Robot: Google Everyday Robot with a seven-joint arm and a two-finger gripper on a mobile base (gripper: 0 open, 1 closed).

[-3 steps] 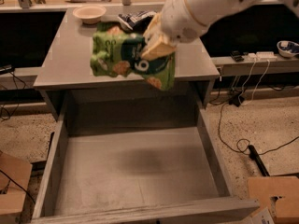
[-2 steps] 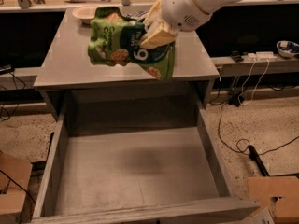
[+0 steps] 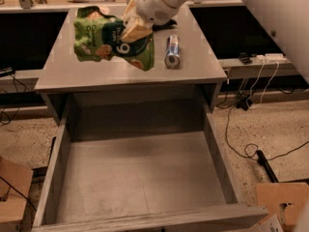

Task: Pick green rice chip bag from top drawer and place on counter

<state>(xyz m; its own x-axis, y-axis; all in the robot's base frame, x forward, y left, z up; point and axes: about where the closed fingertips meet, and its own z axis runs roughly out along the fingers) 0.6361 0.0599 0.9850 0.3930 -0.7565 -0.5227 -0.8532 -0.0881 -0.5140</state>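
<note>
- The pincer [image 3: 135,30] sits in the upper middle of the frame at the end of the white arm [image 3: 161,1]. It is pinching the green rice chip bag [image 3: 104,40] near the bag's right-hand half.
- The bag hangs crumpled and tilted over the left-centre part of the table [image 3: 72,76]. Its lower right corner dips towards the surface, and whether that corner already touches cannot be told.
- The top drawer [image 3: 140,178] stands pulled out across the lower half of the frame with its flat bottom bare. By the look of it the pick is done and the placing on the table is the step in hand.
- To place it well, the bag should probably go straight down onto the bare grey stretch beneath it, well back from the table's front edge so it cannot slide off into the drawer.
- The pouch is light and crinkly, so it should rest on the surface before the pincer lets go. The lift away should be straight up, so the fingers do not drag it along.
- A blue-and-silver can [image 3: 172,51] lies on its side just to the right of the bag. It is close enough to be nudged and could roll, so any sideways drift is better made to the left.
- Further off, cables [image 3: 239,149] trail over the floor at the right and a cardboard box [image 3: 12,190] sits at the lower left. Neither is in the arm's way.
</note>
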